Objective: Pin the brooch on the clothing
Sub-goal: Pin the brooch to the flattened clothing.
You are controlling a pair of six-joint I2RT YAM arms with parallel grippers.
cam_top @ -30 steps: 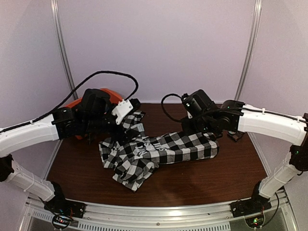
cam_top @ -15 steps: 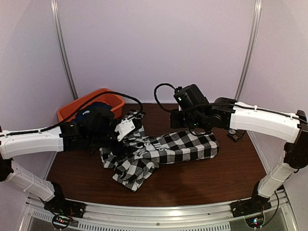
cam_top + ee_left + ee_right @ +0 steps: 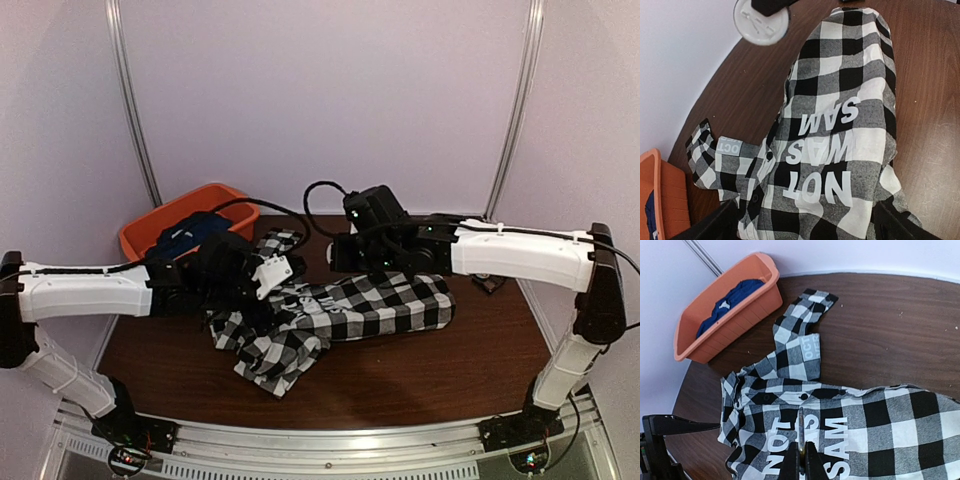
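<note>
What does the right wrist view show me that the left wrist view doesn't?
Only right wrist: the whole orange bin with the navy garment inside, and the right gripper shut on the brooch, seen only as a thin sliver. Only left wrist: the brooch's round white face at the top edge, the full word WAS, and the left gripper open over the checked shirt. Both: that shirt lying on the brown table, NOT and SAM, a corner of the bin.

walls (image 3: 320,90): plain pale lilac | table (image 3: 440,365): dark brown wood | uprights (image 3: 133,110): metal, at back corners
</note>
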